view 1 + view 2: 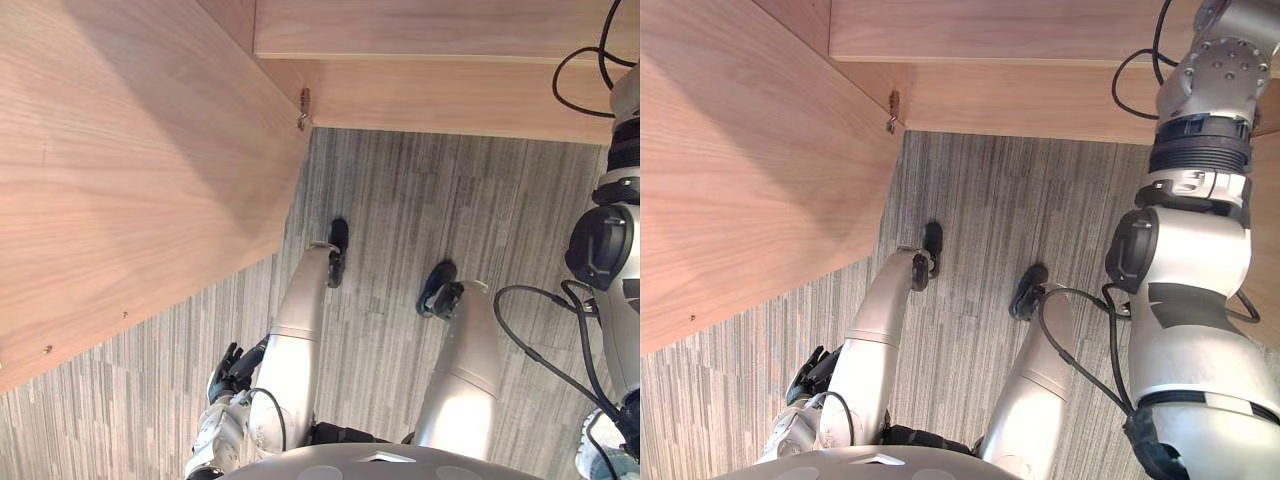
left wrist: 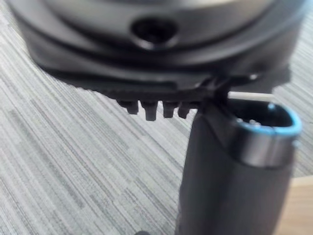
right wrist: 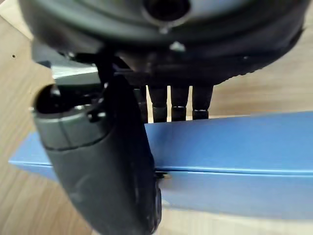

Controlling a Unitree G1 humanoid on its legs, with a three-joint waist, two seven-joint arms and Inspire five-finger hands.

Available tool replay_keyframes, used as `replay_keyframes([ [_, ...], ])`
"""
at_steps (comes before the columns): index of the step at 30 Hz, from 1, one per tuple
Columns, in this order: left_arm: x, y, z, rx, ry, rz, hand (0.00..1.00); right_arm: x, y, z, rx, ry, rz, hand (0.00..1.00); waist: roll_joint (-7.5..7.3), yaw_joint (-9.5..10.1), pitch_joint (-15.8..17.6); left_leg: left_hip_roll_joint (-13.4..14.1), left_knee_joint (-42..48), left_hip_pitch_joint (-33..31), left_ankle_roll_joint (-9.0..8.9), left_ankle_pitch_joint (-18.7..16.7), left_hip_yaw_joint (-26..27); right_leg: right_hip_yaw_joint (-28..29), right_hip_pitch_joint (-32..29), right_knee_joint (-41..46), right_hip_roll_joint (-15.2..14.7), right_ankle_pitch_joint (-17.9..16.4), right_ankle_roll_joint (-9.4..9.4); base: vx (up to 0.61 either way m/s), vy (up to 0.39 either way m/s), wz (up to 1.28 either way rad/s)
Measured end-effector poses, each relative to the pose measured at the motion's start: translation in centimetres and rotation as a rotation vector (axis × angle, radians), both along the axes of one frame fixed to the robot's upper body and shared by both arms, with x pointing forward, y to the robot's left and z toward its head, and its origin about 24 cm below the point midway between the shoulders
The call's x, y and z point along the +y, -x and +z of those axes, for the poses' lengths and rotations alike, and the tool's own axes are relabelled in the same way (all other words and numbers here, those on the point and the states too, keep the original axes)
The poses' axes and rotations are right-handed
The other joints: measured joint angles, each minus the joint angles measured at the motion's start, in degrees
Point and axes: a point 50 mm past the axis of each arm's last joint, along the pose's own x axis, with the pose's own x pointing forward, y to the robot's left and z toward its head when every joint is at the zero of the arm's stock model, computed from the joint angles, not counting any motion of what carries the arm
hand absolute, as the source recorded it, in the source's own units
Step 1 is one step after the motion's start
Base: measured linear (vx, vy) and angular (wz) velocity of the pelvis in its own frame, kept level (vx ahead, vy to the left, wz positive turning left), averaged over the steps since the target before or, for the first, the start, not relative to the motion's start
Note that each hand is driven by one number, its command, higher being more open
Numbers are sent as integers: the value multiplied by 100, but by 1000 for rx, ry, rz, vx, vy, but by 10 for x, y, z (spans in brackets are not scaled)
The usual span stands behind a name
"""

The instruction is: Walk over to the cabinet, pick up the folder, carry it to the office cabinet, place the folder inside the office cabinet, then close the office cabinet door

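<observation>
The blue folder (image 3: 234, 147) is pinched between thumb and fingers of the right robot hand (image 3: 98, 161), over bare wood (image 3: 274, 83), likely so it can be slid into the cabinet (image 1: 130, 150). Left robot hand (image 1: 232, 372) is hung slack, empty, above the carpet (image 1: 400, 200).

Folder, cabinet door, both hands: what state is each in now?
folder: held, pinched between thumb and fingers of the right hand.
right hand: shut on the folder.
left hand: open, fingers relaxed, holding nothing.
cabinet door: open, swung out on its hinge.
</observation>
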Motion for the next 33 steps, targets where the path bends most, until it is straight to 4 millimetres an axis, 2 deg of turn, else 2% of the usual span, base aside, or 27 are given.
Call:
replay_keyframes([
  [11,1,11,-2,25,13,-13,100,-4,3,1,-57,-82,13,100,23,-6,4,-13,-47,9,-25,59,-37,-38,4,13,-13,-2,-3,-46,-21,2],
  [19,1,9,-1,26,4,-48,100,-1,0,-4,-51,-100,31,100,33,-5,-1,-17,-134,102,-38,91,-33,-48,70,-30,-14,-3,-18,-46,-21,1],
  [22,0,9,-2,31,7,-60,100,-5,-3,-14,-24,-104,29,100,44,14,-8,-22,-235,207,-55,119,-28,-68,164,-96,-14,1,-30,-28,-19,1],
  [27,-1,9,-2,31,13,-73,100,-3,-22,-43,131,-64,77,100,82,-8,-32,-20,-565,466,-68,223,-5,-123,400,-380,18,95,-89,0,-4,-1],
  [32,-2,8,0,16,22,-85,100,12,-39,-62,330,123,94,100,149,-29,-75,-7,-1046,804,-67,398,64,-158,674,-819,76,289,-115,14,-12,-7],
  [33,-2,8,1,4,23,-97,100,16,-43,-66,391,203,99,100,159,-32,-82,14,-1214,949,-79,458,68,-183,818,-1005,126,362,-118,23,-11,-7],
])
